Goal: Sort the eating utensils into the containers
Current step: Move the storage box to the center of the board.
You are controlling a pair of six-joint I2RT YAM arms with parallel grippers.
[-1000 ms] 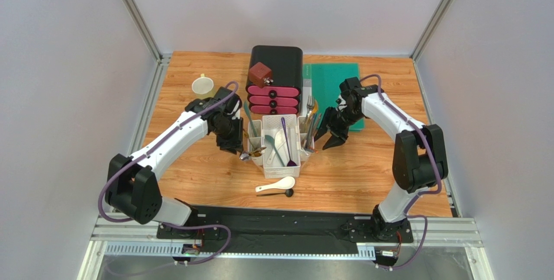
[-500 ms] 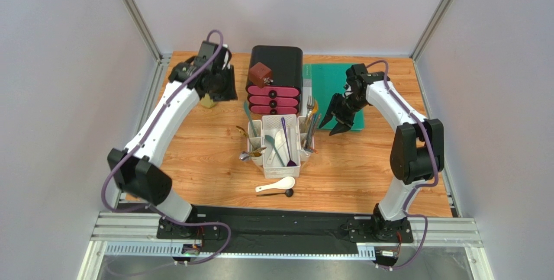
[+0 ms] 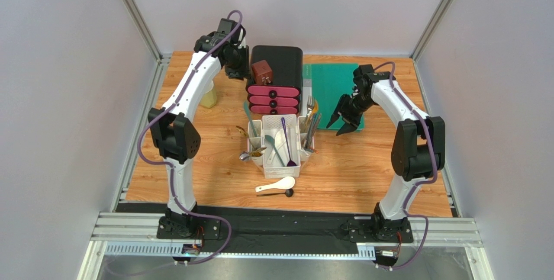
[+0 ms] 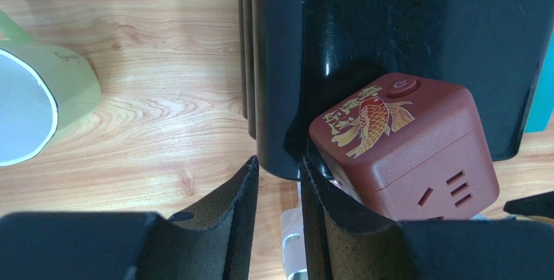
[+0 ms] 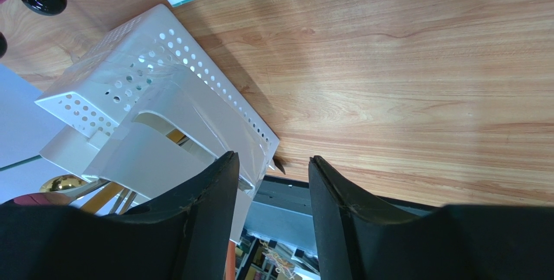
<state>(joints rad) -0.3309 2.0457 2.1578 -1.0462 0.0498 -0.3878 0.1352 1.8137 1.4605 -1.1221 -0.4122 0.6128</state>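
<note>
The white caddy (image 3: 292, 126) stands mid-table. Its centre bin holds a purple spoon (image 3: 286, 141), a white soup spoon (image 3: 280, 142) and a dark spoon. Gold and silver spoons (image 3: 250, 154) lie at its left side bin, and forks and chopsticks (image 3: 311, 123) stand in its right side bin. A white soup spoon (image 3: 276, 184) and a black spoon (image 3: 289, 193) lie on the table in front. My left gripper (image 3: 240, 71) (image 4: 279, 169) is empty and slightly open, high beside the drawer box. My right gripper (image 3: 344, 121) (image 5: 273, 163) is open and empty, right of the caddy (image 5: 156, 98).
A black-and-pink drawer box (image 3: 276, 66) (image 4: 390, 33) stands behind the caddy with a dark red socket cube (image 3: 262, 72) (image 4: 403, 150) on top. A pale yellow mug (image 3: 208, 95) (image 4: 32, 108) sits at the back left. A green mat (image 3: 331, 80) lies at the back right.
My left arm swung up from the caddy's left side to the back, beside the drawer box. My right gripper drew back to the right, away from the caddy.
</note>
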